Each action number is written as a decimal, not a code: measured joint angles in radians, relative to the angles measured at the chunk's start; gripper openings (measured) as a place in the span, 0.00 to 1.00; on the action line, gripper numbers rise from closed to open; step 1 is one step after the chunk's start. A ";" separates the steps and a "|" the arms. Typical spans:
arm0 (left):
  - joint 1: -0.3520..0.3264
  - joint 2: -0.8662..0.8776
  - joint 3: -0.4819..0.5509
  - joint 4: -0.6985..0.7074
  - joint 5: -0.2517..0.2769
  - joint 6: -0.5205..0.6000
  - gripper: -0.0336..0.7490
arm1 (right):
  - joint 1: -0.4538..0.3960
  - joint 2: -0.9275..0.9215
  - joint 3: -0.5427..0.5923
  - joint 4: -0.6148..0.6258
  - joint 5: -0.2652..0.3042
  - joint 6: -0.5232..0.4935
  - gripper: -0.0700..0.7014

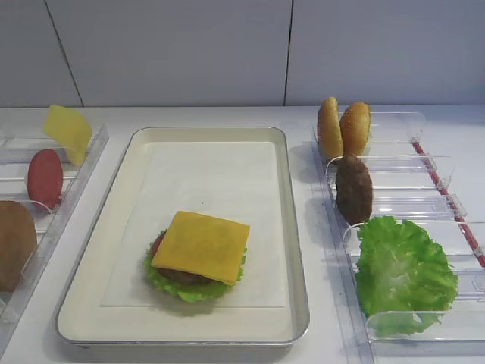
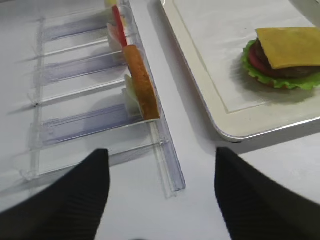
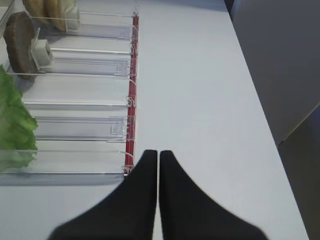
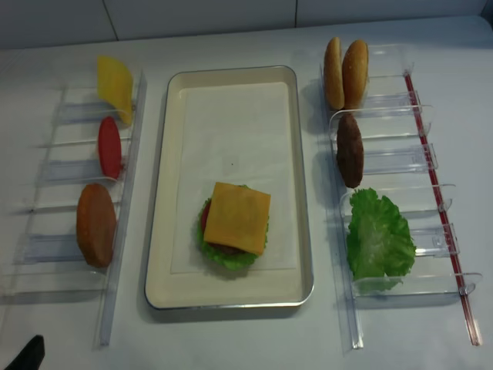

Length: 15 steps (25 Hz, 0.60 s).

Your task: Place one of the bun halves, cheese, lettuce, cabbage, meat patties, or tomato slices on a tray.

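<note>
The cream tray [image 1: 212, 174] holds a stack in its near half: lettuce, a tomato slice and a meat patty under an orange cheese [image 1: 201, 246] square. My left gripper [image 2: 161, 156] stands open and empty over bare table, by the near end of the left rack and the tray's [image 2: 210, 50] corner. The bun half [image 2: 141, 82] stands on edge just ahead of it. My right gripper [image 3: 158, 152] is part open and empty, to the right of the right rack's red strip. Only a tip of the left gripper shows in the first high view.
The left clear rack holds a pale yellow slice [image 4: 114, 79], a tomato slice [image 4: 109, 146] and a bun half [image 4: 96, 223]. The right rack holds two bun halves [image 4: 345, 73], a patty [image 4: 350, 150] and lettuce [image 4: 377, 239]. A grey wall runs behind.
</note>
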State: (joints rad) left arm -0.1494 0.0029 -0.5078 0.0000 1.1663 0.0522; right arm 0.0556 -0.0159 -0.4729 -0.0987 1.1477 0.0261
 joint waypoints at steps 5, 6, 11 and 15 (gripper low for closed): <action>0.000 -0.021 0.013 0.000 0.004 0.012 0.57 | 0.000 0.000 0.000 -0.001 0.000 0.000 0.63; 0.000 -0.020 0.016 0.000 0.006 0.014 0.57 | 0.000 0.000 0.000 -0.001 0.000 0.000 0.63; 0.000 -0.021 0.016 0.000 0.010 0.014 0.56 | 0.000 0.000 0.000 -0.001 0.000 0.000 0.63; 0.000 -0.021 0.016 0.000 0.010 0.014 0.55 | 0.000 0.000 0.000 -0.001 0.000 0.000 0.63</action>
State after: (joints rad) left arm -0.1494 -0.0184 -0.4919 0.0000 1.1761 0.0666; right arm 0.0556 -0.0159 -0.4729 -0.1002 1.1477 0.0261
